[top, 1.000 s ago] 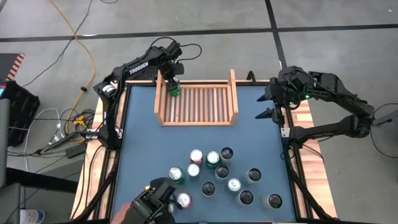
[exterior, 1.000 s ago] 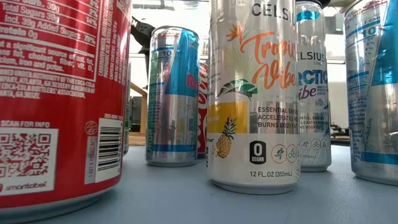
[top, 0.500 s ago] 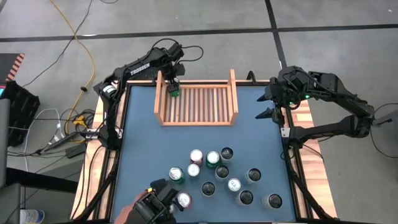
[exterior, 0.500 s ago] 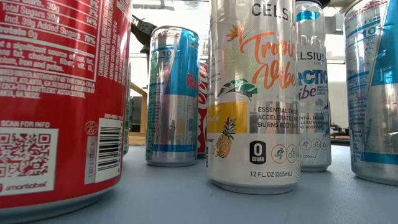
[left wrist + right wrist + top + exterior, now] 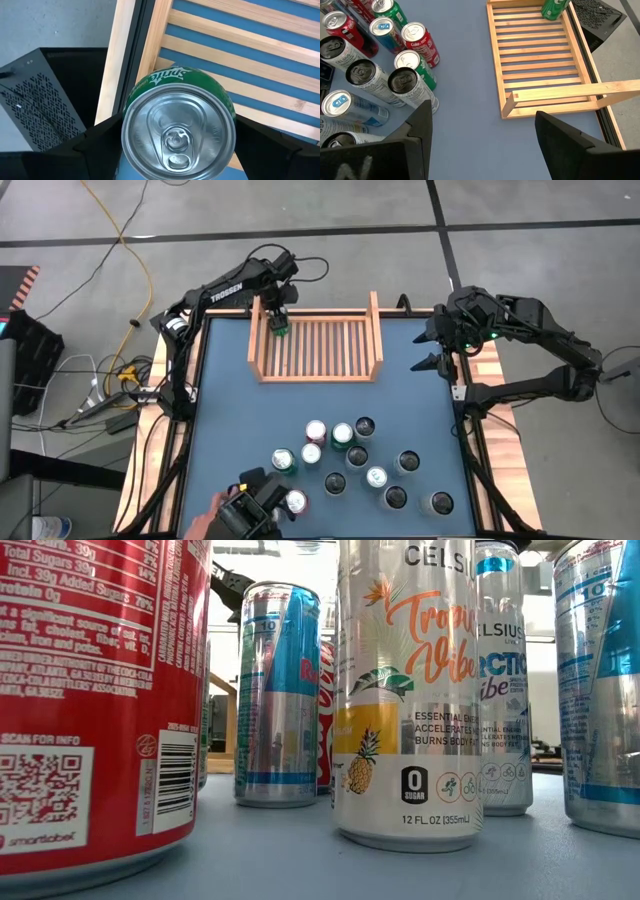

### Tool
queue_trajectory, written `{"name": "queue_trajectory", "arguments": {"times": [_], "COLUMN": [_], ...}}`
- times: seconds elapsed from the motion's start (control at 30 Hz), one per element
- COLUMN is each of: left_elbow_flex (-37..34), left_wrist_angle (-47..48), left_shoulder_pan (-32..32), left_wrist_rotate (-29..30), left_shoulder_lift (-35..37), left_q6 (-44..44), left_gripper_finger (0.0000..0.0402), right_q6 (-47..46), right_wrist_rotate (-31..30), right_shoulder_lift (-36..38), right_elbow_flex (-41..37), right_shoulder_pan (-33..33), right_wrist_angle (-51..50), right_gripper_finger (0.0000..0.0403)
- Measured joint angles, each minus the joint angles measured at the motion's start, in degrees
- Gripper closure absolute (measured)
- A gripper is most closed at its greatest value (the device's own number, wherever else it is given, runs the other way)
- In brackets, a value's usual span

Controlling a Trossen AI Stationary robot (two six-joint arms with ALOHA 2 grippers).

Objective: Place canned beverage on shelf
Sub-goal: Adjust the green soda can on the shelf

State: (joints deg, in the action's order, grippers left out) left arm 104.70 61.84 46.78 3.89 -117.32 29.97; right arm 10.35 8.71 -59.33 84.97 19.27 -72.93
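Our left gripper [image 5: 279,320] is closed around the green can [image 5: 179,122], which sits upright in the shelf's [image 5: 372,340] far left corner, leaving room for more cans, while our right gripper [image 5: 428,350] waits open beside the shelf.

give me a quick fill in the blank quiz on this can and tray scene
1. The green can stands in a back ____ of the wooden tray.
2. The left gripper is over the green can with its fingers ____ around it.
3. The right gripper waits near the table's right edge, holding ____.
4. The other cans stand grouped on the blue ____, outside the tray.

Missing words: corner; closed; nothing; table
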Motion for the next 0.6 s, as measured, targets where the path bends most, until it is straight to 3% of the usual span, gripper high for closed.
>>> {"name": "queue_trajectory", "arguments": {"times": [0.6], "left_elbow_flex": [0.1], "left_wrist_angle": [3.0], "left_shoulder_pan": [0.1], "left_wrist_rotate": [0.5], "left_shoulder_lift": [0.0], "left_q6": [-0.7], "left_gripper_finger": [0.0085], "right_q6": [-0.4], "right_wrist_rotate": [0.0], "right_shoulder_lift": [0.0], "right_elbow_flex": [0.0], "right_shoulder_pan": [0.0], "right_wrist_angle": [0.0], "right_gripper_finger": [0.0142]}}
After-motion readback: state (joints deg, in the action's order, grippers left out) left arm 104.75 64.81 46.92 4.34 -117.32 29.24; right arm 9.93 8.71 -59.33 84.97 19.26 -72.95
